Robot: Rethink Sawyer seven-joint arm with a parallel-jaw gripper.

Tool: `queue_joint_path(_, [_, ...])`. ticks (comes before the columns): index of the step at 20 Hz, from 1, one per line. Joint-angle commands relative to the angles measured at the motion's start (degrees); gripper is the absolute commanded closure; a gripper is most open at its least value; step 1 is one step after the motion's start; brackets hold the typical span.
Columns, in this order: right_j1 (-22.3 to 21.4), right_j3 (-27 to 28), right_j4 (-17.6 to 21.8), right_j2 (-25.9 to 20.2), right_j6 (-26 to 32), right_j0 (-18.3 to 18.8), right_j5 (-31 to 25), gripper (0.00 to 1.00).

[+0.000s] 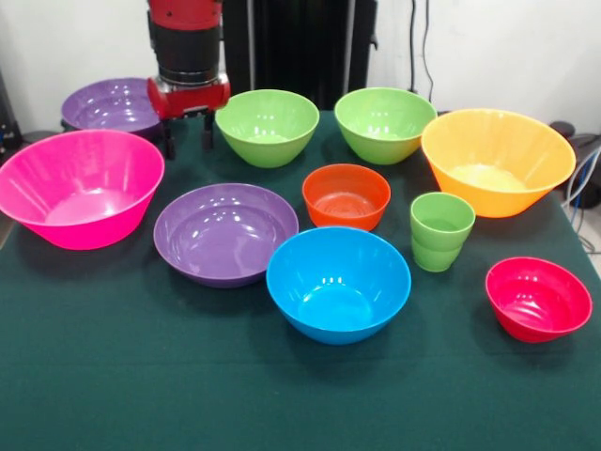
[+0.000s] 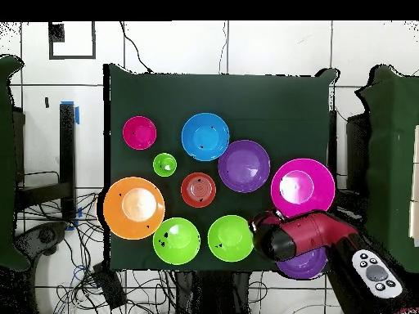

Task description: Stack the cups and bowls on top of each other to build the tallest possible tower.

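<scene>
Hovering at far left of desk [image 1: 113, 395], tool [image 1: 187, 134] hung between far purple bowl [image 1: 105, 103] and green bowl [image 1: 268, 126]; grip was open. Cup [image 1: 440, 231] sat right of center, well apart. Risk: descending arm clipping bowl rims, tipping crowded bowls; glossy sides likely slippery.

Nine bowls [image 1: 338, 282]; one green cup; one arm [image 2: 315, 233].
</scene>
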State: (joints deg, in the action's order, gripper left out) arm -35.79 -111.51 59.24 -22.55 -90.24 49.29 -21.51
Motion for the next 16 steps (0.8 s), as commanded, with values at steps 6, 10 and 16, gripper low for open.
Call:
queue_joint_path(6, [-7.64, -1.2, -0.76, -1.91, 3.3, 0.0, -1.41, 0.0])
queue_joint_path(10, [-9.27, -2.56, -1.48, -2.12, 3.81, 0.64, -1.84, 0.0])
queue_joint_path(16, [-8.23, -2.39, -0.43, -1.71, 2.6, 0.5, -0.69, 0.0])
